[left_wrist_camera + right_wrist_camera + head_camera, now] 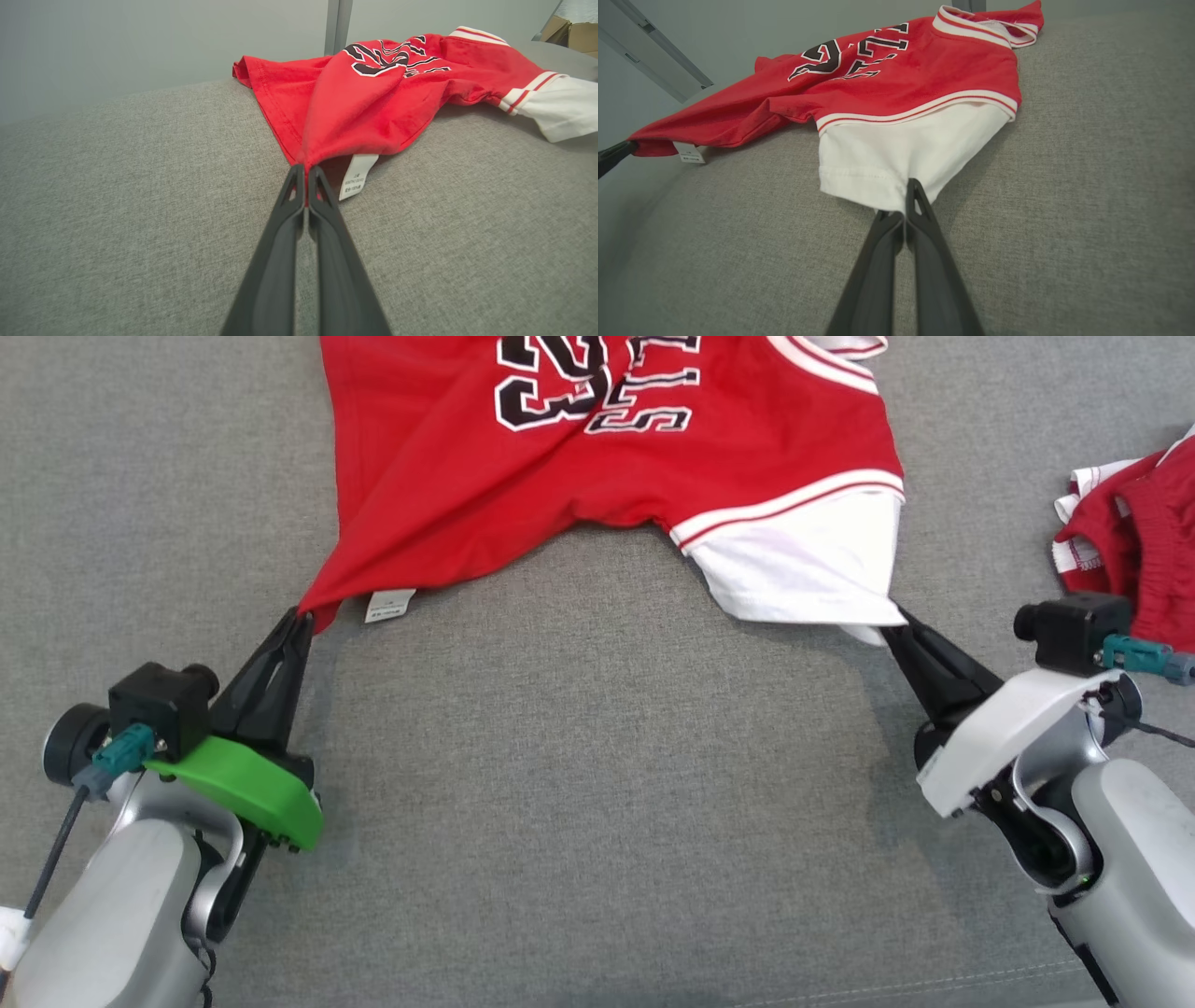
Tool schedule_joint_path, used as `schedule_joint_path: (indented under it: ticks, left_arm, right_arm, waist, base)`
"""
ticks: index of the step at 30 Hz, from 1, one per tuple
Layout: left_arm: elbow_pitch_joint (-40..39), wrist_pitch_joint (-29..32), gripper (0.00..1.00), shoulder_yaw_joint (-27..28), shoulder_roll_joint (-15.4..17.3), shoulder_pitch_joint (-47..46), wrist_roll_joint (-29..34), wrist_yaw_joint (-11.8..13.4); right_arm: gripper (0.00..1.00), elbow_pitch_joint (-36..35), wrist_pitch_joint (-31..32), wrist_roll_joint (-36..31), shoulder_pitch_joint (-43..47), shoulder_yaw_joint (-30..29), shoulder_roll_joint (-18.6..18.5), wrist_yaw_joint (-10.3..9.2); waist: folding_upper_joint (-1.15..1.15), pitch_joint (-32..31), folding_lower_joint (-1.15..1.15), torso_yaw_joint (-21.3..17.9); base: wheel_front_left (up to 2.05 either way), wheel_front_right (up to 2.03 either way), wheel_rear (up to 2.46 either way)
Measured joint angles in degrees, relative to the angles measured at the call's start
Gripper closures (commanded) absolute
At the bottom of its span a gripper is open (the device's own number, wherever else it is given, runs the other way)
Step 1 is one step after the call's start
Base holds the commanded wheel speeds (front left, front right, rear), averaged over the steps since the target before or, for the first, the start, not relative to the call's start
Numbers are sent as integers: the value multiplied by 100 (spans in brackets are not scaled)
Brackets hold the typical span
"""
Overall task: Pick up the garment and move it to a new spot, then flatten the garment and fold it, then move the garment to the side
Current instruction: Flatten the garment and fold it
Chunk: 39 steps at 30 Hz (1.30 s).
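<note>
At the top middle of the head view, the red shirt (607,476) lies on the grey worktop (597,784), my left jaws clenched on its hem corner, my right jaws on its white sleeve (812,560), likely to stretch it flat.

Grey fabric surface (597,803) before me: jersey (653,476) lying rumpled on it, second garment (1158,541) bunched well to its right.

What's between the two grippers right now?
Head view: mostly bare grey surface. The jersey, pinched by left gripper and right gripper, arches away from the gap; its white label lies near the left one.
</note>
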Motion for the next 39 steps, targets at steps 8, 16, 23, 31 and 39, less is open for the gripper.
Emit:
schedule_joint_path:
  ticks: [8, 16, 23, 31, 39]
  left_arm:
    - [-15, 12, 100, -158, 289, 578, 54, -51]
    - [-33, 10, 100, -244, 349, 1157, 57, -51]
    - [-179, 1, 100, -331, 339, 1642, 56, -42]
    - [-420, -48, 100, -331, 231, 1879, 16, 80]
    - [-821, -43, 100, -87, 627, 1962, -36, 165]
  right_arm:
    - [100, -230, 602, 96, 797, 183, -556, 36]
    - [100, -581, 1025, 608, 1758, 52, -777, 34]
    - [100, -907, 1426, 965, 2418, 32, -1023, 30]
    - [100, -1302, 1561, 1205, 2978, -90, -1170, -101]
    - [100, -1622, 1562, 1260, 3186, -387, -1376, -225]
  waist:
    - [0, -488, 0, 27]
    - [0, -893, 0, 66]
    - [0, -1079, 0, 24]
    - [0, -1099, 0, -17]
    - [0, -1115, 0, 18]
  base:
    - [0, 0, 0]
    - [0, 0, 0]
    - [0, 0, 0]
    - [0, 0, 0]
    - [0, 0, 0]
